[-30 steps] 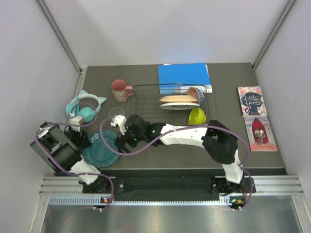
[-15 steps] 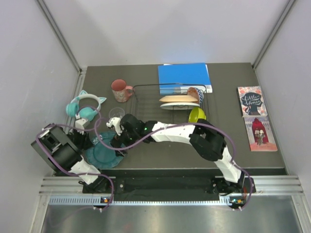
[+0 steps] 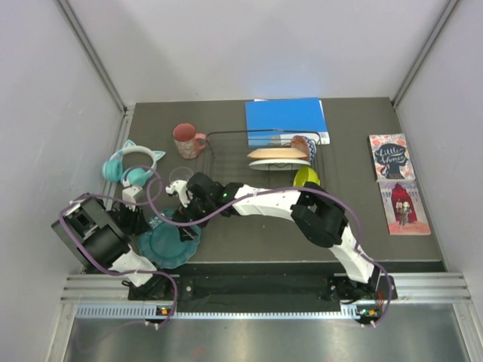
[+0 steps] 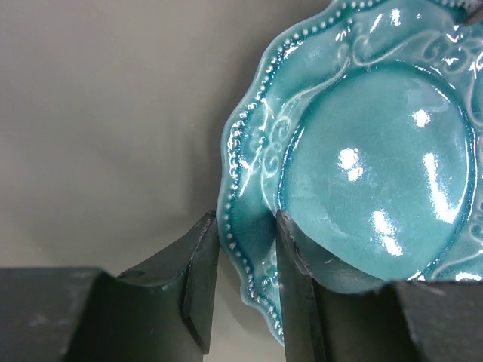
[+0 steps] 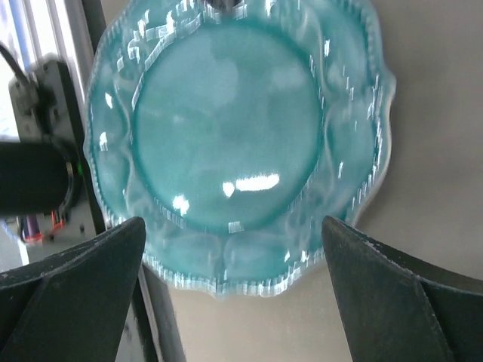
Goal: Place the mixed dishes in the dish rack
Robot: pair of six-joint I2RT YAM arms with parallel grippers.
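Note:
The teal scalloped plate [image 3: 167,243] [image 4: 377,158] [image 5: 226,128] lies at the near left of the table. My left gripper [image 3: 148,226] [image 4: 245,220] is shut on its left rim, one finger under the edge and one on top. Over the plate's far edge hovers my right gripper [image 3: 185,220] [image 5: 232,226], jaws wide open and apart from the plate. The black wire dish rack [image 3: 226,136] at the back holds the peach plate [image 3: 278,154], the white plate [image 3: 281,164] and the yellow-green bowl [image 3: 306,178]. The pink mug [image 3: 186,140] and clear cup [image 3: 181,176] stand left of the rack.
Teal cat-ear headphones [image 3: 133,164] lie at the left, close to the left arm. A blue book [image 3: 285,115] sits behind the rack. Two picture books [image 3: 389,157] [image 3: 406,207] lie at the right. The table's near edge runs just below the teal plate.
My left jaws have narrowed onto the plate's rim, and the plate has shifted toward the near edge. The right gripper has come down and now hangs over the plate.

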